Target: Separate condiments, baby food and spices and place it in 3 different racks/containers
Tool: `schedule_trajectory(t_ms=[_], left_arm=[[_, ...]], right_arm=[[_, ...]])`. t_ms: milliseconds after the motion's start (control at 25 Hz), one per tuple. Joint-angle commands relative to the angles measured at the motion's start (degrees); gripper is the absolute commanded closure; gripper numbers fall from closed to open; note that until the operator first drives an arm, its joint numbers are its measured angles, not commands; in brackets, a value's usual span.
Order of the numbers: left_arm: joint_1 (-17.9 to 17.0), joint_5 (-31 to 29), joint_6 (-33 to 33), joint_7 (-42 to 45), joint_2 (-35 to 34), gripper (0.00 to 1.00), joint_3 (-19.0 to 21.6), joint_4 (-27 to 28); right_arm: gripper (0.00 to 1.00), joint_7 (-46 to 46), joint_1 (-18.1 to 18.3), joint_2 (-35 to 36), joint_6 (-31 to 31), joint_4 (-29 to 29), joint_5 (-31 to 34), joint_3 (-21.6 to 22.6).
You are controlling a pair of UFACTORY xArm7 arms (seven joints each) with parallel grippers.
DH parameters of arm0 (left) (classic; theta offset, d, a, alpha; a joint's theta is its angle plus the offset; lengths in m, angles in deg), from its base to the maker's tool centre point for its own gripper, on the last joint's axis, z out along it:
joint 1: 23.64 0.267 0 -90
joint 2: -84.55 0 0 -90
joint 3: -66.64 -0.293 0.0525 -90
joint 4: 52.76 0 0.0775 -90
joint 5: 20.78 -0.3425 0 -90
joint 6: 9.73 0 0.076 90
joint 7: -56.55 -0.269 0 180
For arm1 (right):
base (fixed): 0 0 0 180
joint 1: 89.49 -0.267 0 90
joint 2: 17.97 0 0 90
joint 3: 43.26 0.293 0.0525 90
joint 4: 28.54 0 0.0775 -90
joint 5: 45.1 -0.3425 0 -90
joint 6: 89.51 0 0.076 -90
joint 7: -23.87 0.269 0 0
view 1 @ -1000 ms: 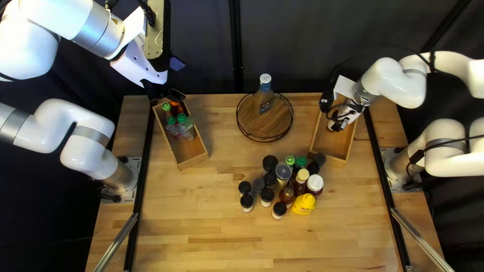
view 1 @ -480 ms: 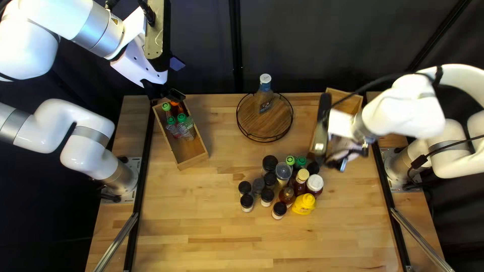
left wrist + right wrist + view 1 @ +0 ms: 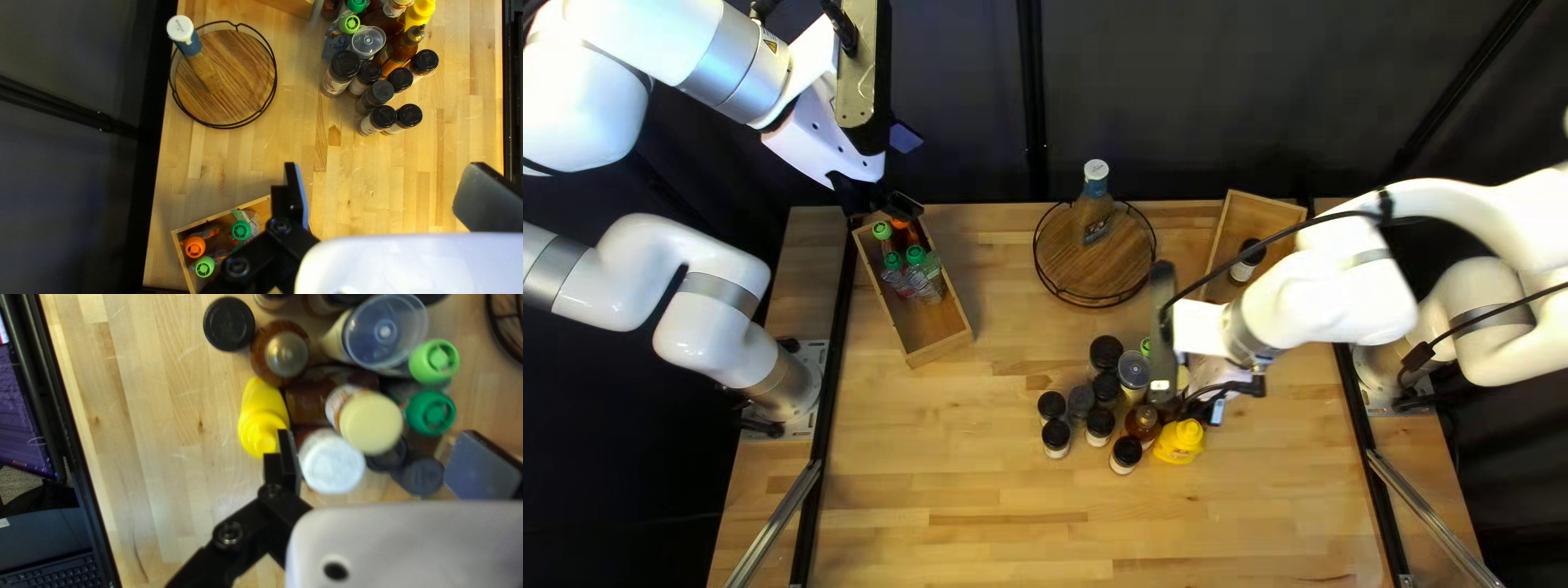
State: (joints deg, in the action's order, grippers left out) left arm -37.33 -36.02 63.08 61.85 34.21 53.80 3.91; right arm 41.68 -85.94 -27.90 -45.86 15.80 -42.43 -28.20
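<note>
While a dark-labelled bottle (image 3: 1093, 207) stands on the round tray (image 3: 1063, 253) near the desk's (image 3: 980, 490) far edge, the left gripper (image 3: 888, 205) and right gripper (image 3: 1202, 372) gape wide, holding nothing.

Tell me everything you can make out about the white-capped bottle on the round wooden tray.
The bottle is tall and slim, with a white cap on, blue just below it, and a tan-brown, glossy body with a dark label. It looks like clear plastic or glass; whether the tan is contents or wood showing through, I cannot tell. It stands upright inside the wire rim of the tray, which is all that touches it.
</note>
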Motion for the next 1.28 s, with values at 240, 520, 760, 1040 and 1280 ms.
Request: schedule_trajectory(t_ms=[240, 520, 760, 1040, 1280], left_arm=[[0.0, 0.0, 0.0, 0.0, 0.0, 0.0, 0.0, 0.0], [0.0, 0.0, 0.0, 0.0, 0.0, 0.0, 0.0, 0.0], [0.0, 0.0, 0.0, 0.0, 0.0, 0.0, 0.0, 0.0], [0.0, 0.0, 0.0, 0.0, 0.0, 0.0, 0.0, 0.0], [0.0, 0.0, 0.0, 0.0, 0.0, 0.0, 0.0, 0.0]], right_arm=[[0.75, 1.0, 0.2, -1.1, 0.4, -1.6, -1.6, -0.4], [1.0, 0.8, 0.2, -1.9, 3.3, -0.5, -1.7, -0.5], [1.0, 0.9, 0.0, -4.9, 13.7, 6.8, -0.2, 0.1], [1.0, -1.6, 0.6, -7.3, 25.3, 16.8, 2.2, -0.3], [1.0, -6.7, 1.9, -9.1, 34.8, 26.0, 3.7, -2.9]])
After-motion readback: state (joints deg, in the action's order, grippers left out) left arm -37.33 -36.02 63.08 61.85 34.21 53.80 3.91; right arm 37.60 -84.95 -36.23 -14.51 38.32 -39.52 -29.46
